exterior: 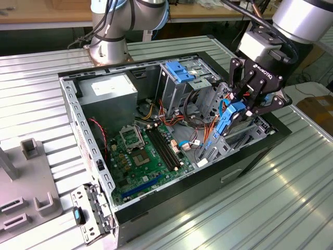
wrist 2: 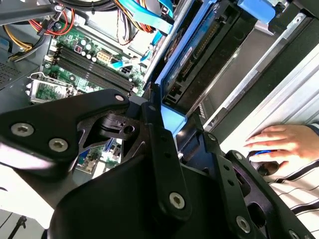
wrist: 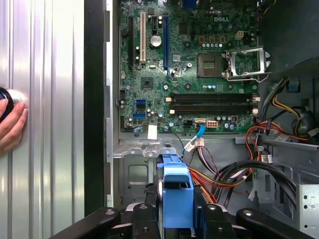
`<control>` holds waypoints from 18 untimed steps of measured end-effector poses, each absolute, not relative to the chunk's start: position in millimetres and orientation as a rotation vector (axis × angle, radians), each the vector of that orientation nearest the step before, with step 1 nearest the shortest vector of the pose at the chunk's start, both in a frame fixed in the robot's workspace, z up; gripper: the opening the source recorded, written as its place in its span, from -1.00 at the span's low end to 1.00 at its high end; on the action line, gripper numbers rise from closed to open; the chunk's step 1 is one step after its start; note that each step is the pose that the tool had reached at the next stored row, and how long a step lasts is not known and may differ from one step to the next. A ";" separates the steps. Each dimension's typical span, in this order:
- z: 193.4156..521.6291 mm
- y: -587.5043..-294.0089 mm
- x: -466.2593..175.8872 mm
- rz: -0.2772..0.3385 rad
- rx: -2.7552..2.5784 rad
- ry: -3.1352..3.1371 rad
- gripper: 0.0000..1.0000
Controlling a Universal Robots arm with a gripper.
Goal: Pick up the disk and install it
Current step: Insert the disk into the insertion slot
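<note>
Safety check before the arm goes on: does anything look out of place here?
Yes: a person's hand lies on the table right beside the open computer case, close to the gripper, which is shut on the disk. Nothing looks spilled or damaged.

**Arm and end effector: condition as observed**

The arm base (exterior: 106, 47) stands behind the far wall of the computer case (exterior: 73, 112). The wrist (exterior: 302, 18) sits above the case's corner on the exterior view's right and tilts downward toward the case interior. The black end effector (exterior: 238, 107) hangs from the wrist, just inside that side of the case. Its linkage fingers (wrist: 148, 219) are clamped against both flat faces of the disk (exterior: 227, 125), which is held on edge. Both wrist views show the blue frame seated between the fingers.
</note>
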State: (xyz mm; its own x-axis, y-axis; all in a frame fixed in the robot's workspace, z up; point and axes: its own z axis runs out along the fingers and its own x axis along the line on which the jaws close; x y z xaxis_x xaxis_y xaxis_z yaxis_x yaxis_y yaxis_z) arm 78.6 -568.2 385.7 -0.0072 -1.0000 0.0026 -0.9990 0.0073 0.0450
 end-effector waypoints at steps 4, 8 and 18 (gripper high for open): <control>385.5 -568.3 78.7 -0.047 2.190 -2.205 -0.27; 385.4 -568.2 78.7 -0.047 2.190 -2.205 0.11; 385.1 -568.2 86.5 -0.047 2.190 -2.205 0.24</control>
